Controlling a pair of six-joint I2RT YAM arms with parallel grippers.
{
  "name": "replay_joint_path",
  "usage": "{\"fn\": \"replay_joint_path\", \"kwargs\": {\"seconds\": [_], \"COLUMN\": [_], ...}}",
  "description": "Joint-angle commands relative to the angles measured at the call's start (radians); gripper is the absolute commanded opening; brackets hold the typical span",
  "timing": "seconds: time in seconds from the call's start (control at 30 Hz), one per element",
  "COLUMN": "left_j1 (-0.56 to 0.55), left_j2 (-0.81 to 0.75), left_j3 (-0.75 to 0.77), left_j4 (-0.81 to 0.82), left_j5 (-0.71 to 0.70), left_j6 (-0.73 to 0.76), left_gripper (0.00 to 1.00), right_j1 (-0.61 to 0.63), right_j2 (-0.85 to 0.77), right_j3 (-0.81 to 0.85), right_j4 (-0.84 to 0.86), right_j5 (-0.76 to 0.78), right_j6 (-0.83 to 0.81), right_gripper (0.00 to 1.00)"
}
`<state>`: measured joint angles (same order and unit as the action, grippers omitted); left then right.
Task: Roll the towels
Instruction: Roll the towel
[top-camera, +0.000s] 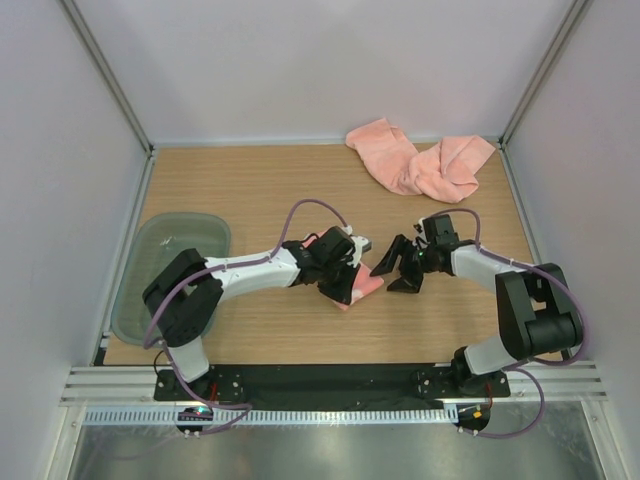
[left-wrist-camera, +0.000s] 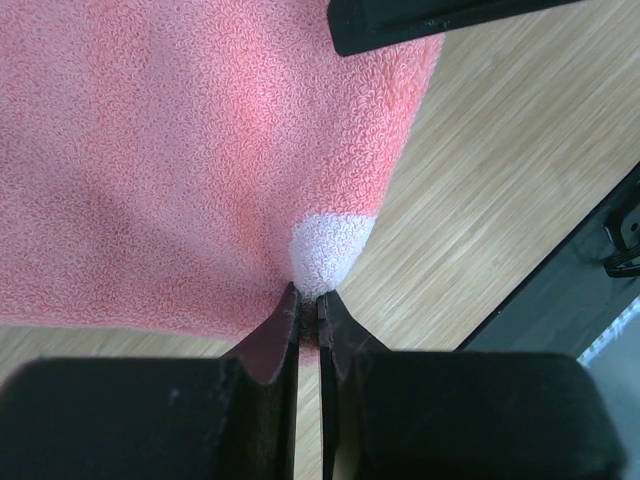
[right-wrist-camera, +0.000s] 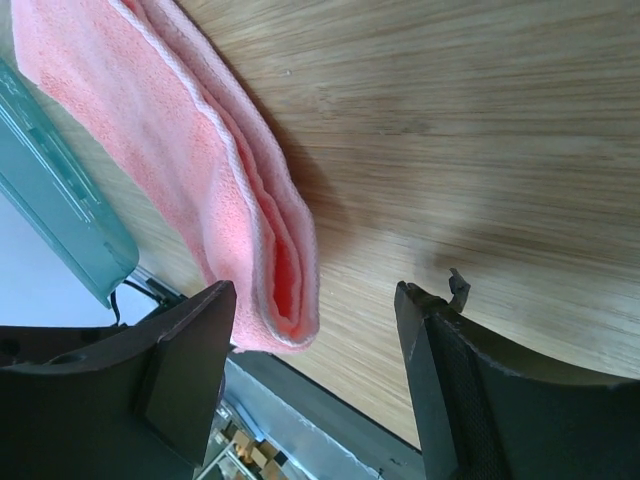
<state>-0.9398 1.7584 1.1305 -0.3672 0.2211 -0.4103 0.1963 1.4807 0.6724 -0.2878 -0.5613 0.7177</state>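
From above: a wooden worktop (top-camera: 250, 190) with pale walls around it. A see-through grey-green tray (top-camera: 170, 270) sits at its left edge. The left arm reaches to the middle, where the left hand (top-camera: 345, 285) holds one end of a pink towel (top-camera: 368, 286) up off the worktop. The right hand (top-camera: 393, 272) sits just beside that towel, on its right. A loose heap of towels (top-camera: 420, 160) lies at the far right corner, well apart from both hands.

Left wrist camera: the towel (left-wrist-camera: 180, 150) fills the upper left of the view. The left hand (left-wrist-camera: 308, 295) has its fingers pressed together, pinching the towel's edge just below a small white patch (left-wrist-camera: 325, 245).

Right wrist camera: the right hand (right-wrist-camera: 315, 290) has its fingers (right-wrist-camera: 190, 360) spread wide and holds nothing. The end of the folded towel (right-wrist-camera: 160, 120) hangs just above the worktop (right-wrist-camera: 450, 120), between the fingers, close to one and clear of the other. The tray (right-wrist-camera: 60, 200) shows behind it.
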Motion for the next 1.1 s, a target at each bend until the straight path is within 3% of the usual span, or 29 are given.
{"fn": "replay_joint_path", "kwargs": {"seconds": [0.0, 0.07, 0.17, 0.27, 0.37, 0.53, 0.6, 0.63, 0.67, 0.77, 0.93, 1.07], "left_j1": [0.009, 0.010, 0.013, 0.018, 0.021, 0.022, 0.022, 0.024, 0.025, 0.027, 0.030, 0.050], "left_j2": [-0.048, -0.051, -0.059, -0.063, -0.066, -0.073, -0.073, -0.073, -0.070, -0.060, -0.045, -0.017], "left_j3": [-0.009, -0.012, -0.021, -0.028, -0.034, -0.037, -0.028, -0.023, -0.017, -0.008, -0.018, -0.047], "left_j4": [0.037, 0.048, 0.060, 0.071, 0.080, 0.103, 0.102, 0.100, 0.099, 0.106, 0.160, 0.244], "left_j5": [0.054, 0.064, 0.072, 0.086, 0.100, 0.133, 0.164, 0.175, 0.205, 0.248, 0.314, 0.363], "left_j6": [-0.018, -0.024, -0.035, -0.039, -0.053, -0.103, -0.142, -0.154, -0.185, -0.225, -0.330, -0.453], "left_gripper": [0.03, 0.03, 0.03, 0.03, 0.03, 0.03, 0.03, 0.03, 0.03, 0.03, 0.03, 0.03], "right_j1": [0.012, 0.012, 0.014, 0.014, 0.015, 0.015, 0.015, 0.014, 0.012, -0.012, -0.029, -0.029], "right_j2": [0.012, 0.018, 0.029, 0.039, 0.043, 0.026, 0.017, 0.006, 0.000, -0.043, -0.118, -0.180], "right_j3": [0.003, 0.004, 0.007, 0.010, 0.012, 0.038, 0.062, 0.075, 0.097, 0.127, 0.176, 0.164], "right_j4": [0.058, 0.068, 0.072, 0.072, 0.064, 0.015, -0.028, -0.074, -0.097, -0.171, -0.235, -0.225], "right_j5": [-0.031, -0.026, -0.026, -0.029, -0.022, 0.014, 0.035, 0.073, 0.092, 0.171, 0.232, 0.186], "right_j6": [0.028, 0.031, 0.032, 0.028, 0.023, -0.003, -0.017, -0.039, -0.052, -0.083, -0.109, -0.113], "right_gripper": [0.71, 0.67, 0.52, 0.23, 0.05, 0.01, 0.07, 0.21, 0.50, 0.73, 0.74, 0.73]}}
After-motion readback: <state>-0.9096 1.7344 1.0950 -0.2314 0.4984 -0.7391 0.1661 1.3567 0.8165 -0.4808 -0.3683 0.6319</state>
